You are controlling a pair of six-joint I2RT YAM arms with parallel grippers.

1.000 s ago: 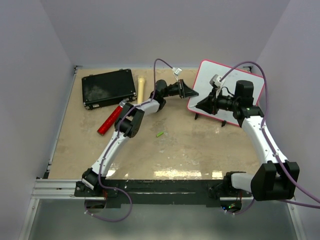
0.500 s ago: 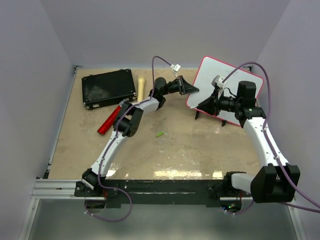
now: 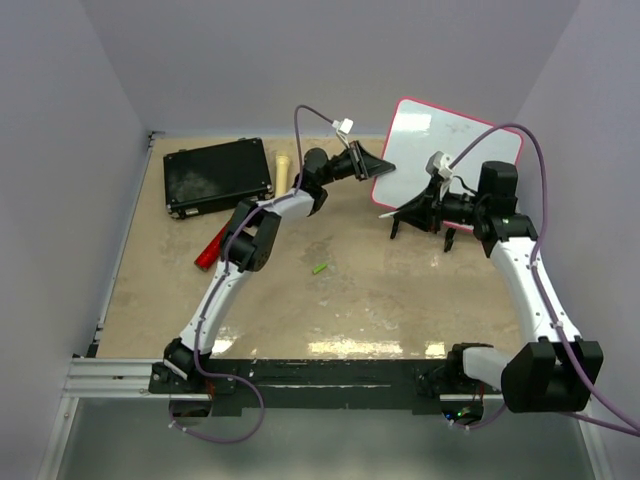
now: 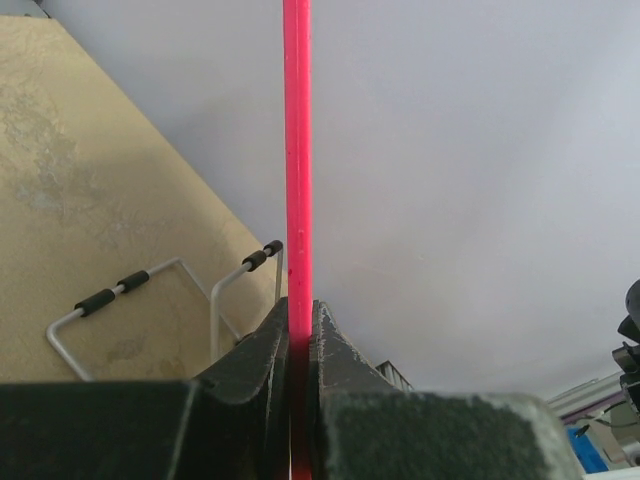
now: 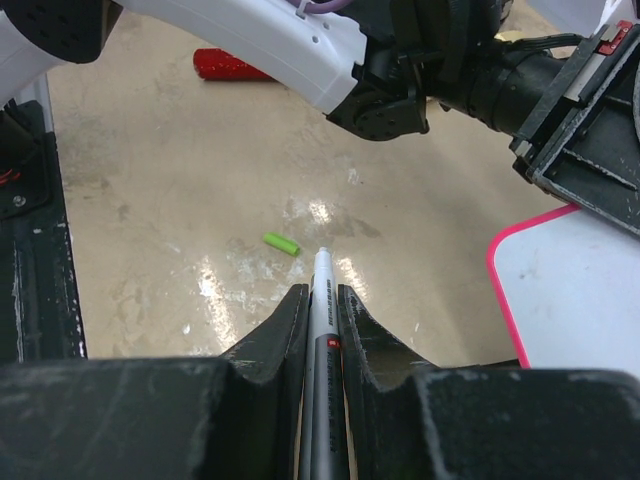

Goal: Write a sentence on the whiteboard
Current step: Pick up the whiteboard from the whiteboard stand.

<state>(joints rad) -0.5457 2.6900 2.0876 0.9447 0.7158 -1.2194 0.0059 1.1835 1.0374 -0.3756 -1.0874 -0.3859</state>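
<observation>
the left end effector [image 4: 300,318] pinches the whiteboard [image 3: 455,145] by its red rim, tilted up at the counter's [image 3: 380,290] far right. the right end effector [image 5: 320,300] clamps a marker [image 5: 320,345]. a hard stroke could pivot the whiteboard or slip it free.

The whiteboard [image 3: 452,140] is smooth and glossy, its rim [image 4: 297,150] plastic; the table [image 3: 380,300] is scuffed, tan, with shiny patches.
</observation>
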